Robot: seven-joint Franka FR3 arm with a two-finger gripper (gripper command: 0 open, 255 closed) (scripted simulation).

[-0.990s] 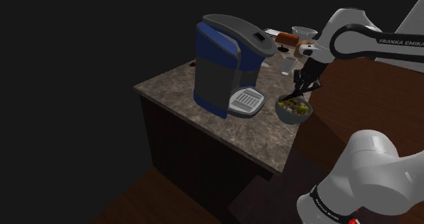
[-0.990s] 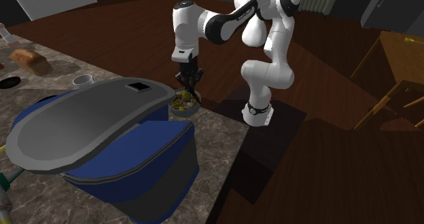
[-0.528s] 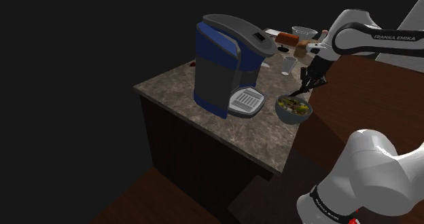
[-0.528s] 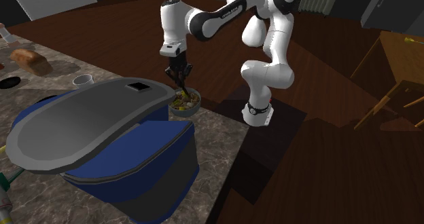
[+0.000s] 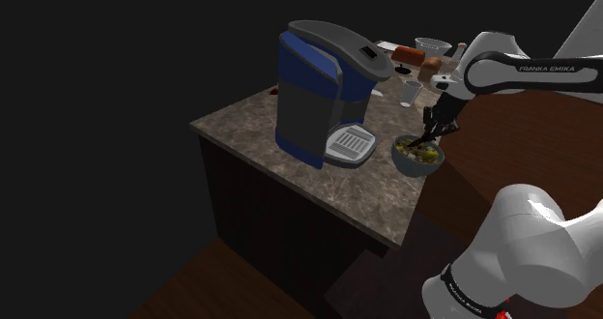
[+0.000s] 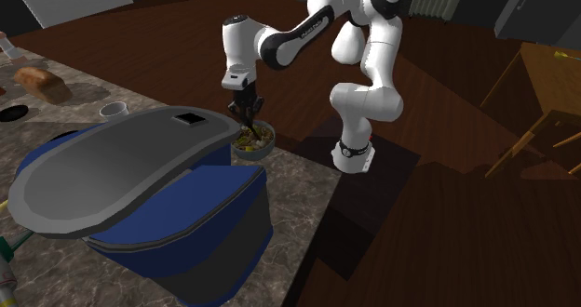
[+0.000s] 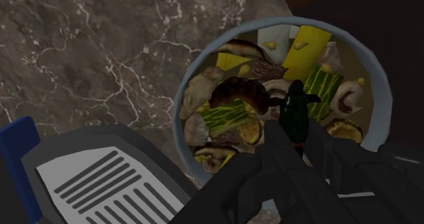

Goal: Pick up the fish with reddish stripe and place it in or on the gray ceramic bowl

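a: where was the gripper (image 7: 293,140) at that point?
b: right over the bowl (image 7: 177,124), pointing down into the food; the bowl sat near the edge of the counter (image 5: 246,124), just beside the coffee machine (image 5: 319,85) and its ribbed drip tray (image 7: 102,182).
a: and the fingers, wide or narrow?
b: narrow; they were pinched on the fish (image 7: 297,107), a small dark thing with a few greenish specks that stuck out past the tips; i couldn't make out a reddish stripe on it.
a: so the fish was in the bowl?
b: inside the rim, yes, over the heap; whether it touched the food i couldn't tell; the heap was brown mushroom-like pieces, green striped slices and yellow chunks.
a: what colour was the bowl?
b: grey-blue, with a paler rim.
a: anything else on the counter?
b: a small cup (image 6: 113,110) and a brown loaf (image 6: 42,80) further back, both well apart from the bowl; the white arm (image 6: 307,26) reached over to the bowl from beside the counter.
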